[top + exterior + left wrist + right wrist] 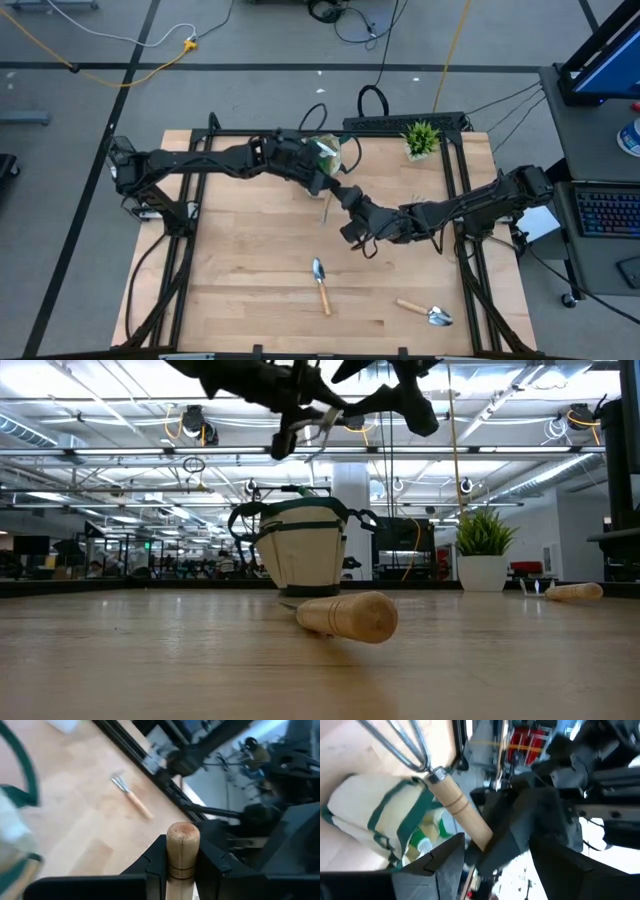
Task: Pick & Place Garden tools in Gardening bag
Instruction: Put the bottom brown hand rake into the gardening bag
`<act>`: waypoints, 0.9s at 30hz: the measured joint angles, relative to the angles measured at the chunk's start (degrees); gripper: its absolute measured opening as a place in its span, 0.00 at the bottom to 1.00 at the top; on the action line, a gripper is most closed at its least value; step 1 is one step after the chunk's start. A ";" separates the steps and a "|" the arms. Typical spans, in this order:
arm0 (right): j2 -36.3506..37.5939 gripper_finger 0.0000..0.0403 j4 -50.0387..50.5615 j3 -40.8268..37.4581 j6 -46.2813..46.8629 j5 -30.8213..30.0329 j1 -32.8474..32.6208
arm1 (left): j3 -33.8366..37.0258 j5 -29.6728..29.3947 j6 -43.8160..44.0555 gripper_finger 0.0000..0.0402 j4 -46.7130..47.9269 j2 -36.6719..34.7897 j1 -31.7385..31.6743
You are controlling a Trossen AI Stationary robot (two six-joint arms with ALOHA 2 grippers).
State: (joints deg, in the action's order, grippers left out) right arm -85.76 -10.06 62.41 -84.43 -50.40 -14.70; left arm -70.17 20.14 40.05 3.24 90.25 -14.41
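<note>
A pale wooden table [250, 290] carries both arms, its near half mostly bare. The gardening bag [322, 152] stands at the far edge, left of a small potted plant [421, 139]. Beside the bag, the left gripper [181, 870] is clenched on the wooden handle of a fork rake [451, 800]. The right gripper [352, 205], close by, has its fingers spread apart, holding nothing. Two trowels, one [321, 283] near centre and another [427, 312] toward the right front, lie well apart.
</note>
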 joint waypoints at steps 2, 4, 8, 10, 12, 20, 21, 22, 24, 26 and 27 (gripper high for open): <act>0.00 0.54 0.17 0.00 0.05 -1.61 -0.02 | -0.02 -1.82 -0.84 0.15 2.15 -0.34 -0.96; 0.00 0.54 0.29 0.00 0.22 -2.57 -0.03 | 0.02 -3.84 -1.67 0.15 4.59 -0.98 -2.03; 0.00 0.54 0.28 0.00 4.03 -3.83 -0.02 | 0.00 -6.72 -2.57 0.15 4.82 -1.67 -3.56; 0.00 0.53 0.43 0.00 5.95 -3.87 -0.02 | 0.09 -7.98 -3.29 0.15 4.55 -2.26 -4.21; 0.00 0.53 0.50 0.00 7.46 -5.14 -0.04 | -0.09 -10.57 -4.42 0.15 3.01 -2.78 -4.51; 0.02 0.53 2.11 0.00 16.83 -14.22 0.11 | 0.08 -20.04 -12.70 0.15 0.72 -5.36 -6.21; 0.19 0.53 2.46 0.00 18.22 -14.28 0.16 | 0.01 -20.36 -14.35 0.15 -0.66 -5.37 -6.35; 0.30 0.53 2.87 0.00 19.47 -14.32 0.17 | -0.02 -20.77 -15.67 0.15 -1.23 -5.41 -6.56; 0.39 0.52 3.55 0.02 21.20 -14.37 0.25 | 0.00 -20.81 -17.60 0.15 -2.46 -5.39 -7.03; 0.39 0.52 4.46 0.02 22.36 -14.62 0.39 | 0.00 -20.88 -20.04 0.15 -3.69 -5.34 -7.48; 0.39 0.52 5.00 0.02 22.80 -15.26 0.39 | 0.00 -21.11 -21.07 0.15 -4.41 -5.34 -7.73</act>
State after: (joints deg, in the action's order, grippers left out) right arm -85.36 -5.07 62.43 -61.63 -65.66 -14.31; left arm -70.17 -0.96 18.99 -1.17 84.90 -22.14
